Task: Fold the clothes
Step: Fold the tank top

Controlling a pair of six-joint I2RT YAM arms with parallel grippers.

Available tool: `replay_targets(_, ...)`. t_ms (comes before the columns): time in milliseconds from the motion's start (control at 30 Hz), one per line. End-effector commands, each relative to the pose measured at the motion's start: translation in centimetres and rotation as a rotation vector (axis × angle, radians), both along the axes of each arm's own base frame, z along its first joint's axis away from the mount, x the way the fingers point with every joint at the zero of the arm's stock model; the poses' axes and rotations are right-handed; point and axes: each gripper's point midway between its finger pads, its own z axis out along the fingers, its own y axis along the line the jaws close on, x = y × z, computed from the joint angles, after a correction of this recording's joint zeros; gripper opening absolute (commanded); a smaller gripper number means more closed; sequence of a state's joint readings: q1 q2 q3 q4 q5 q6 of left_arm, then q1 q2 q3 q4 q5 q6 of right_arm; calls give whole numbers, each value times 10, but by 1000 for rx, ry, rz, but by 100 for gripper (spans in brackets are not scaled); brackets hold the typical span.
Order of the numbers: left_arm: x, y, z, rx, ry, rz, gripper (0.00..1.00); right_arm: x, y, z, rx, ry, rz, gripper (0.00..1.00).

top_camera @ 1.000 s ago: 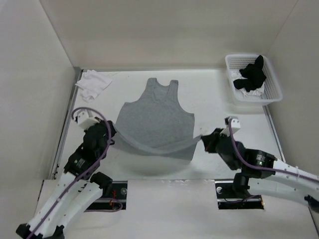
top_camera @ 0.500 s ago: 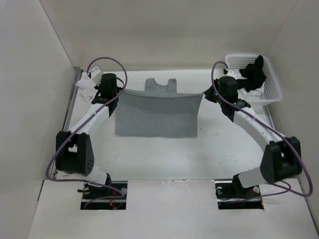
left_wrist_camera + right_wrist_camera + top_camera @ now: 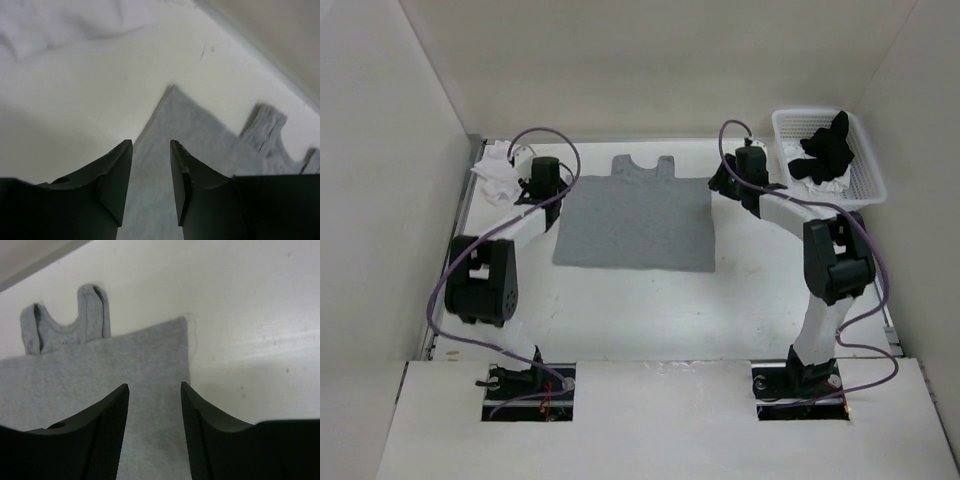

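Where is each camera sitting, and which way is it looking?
Top external: high above and behind the arms, looking down at the table, tank top, basket, left arm and right arm.
Left wrist: on the left arm, looking past the open left gripper at the tank top's corner and the white cloth.
Right wrist: on the right arm, looking past the open right gripper at the tank top's other corner.
Shared: both wrist views show the tank top's straps.

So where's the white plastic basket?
Seen from overhead, the white plastic basket sits at the far right corner, holding a black garment, right of the grey knit tank top.
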State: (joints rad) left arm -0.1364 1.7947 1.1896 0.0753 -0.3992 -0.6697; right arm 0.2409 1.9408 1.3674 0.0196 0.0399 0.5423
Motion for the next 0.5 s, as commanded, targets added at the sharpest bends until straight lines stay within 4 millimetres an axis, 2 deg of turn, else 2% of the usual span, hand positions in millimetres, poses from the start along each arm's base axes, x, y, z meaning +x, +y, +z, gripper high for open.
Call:
replay_targets(0, -48, -19, 47, -78, -160, -25, 35, -32, 17, 60, 75, -154, 2, 50)
replay_targets(33, -68, -22, 37, -100, -151, -31, 35, -49, 21, 57, 80, -156, 8, 48)
replay_targets(67, -84, -22, 27, -116, -139, -29, 35, -67, 24, 54, 90, -159, 11, 40)
replay_targets(167, -138, -19, -8, -196, -88, -31, 35, -119, 34, 38, 126, -152, 25, 9)
replay_targets(233, -164, -14, -27, -243, -50, -41, 35, -148, 37, 26, 139, -136, 38, 3)
replay_targets(333, -188, -16, -50, -320, 8, -71, 36, -181, 35, 11, 137, -115, 55, 7)
replay_targets(467, -196, -11, -66, -369, 43, -66, 37, -206, 21, -14, 124, -72, 25, 36)
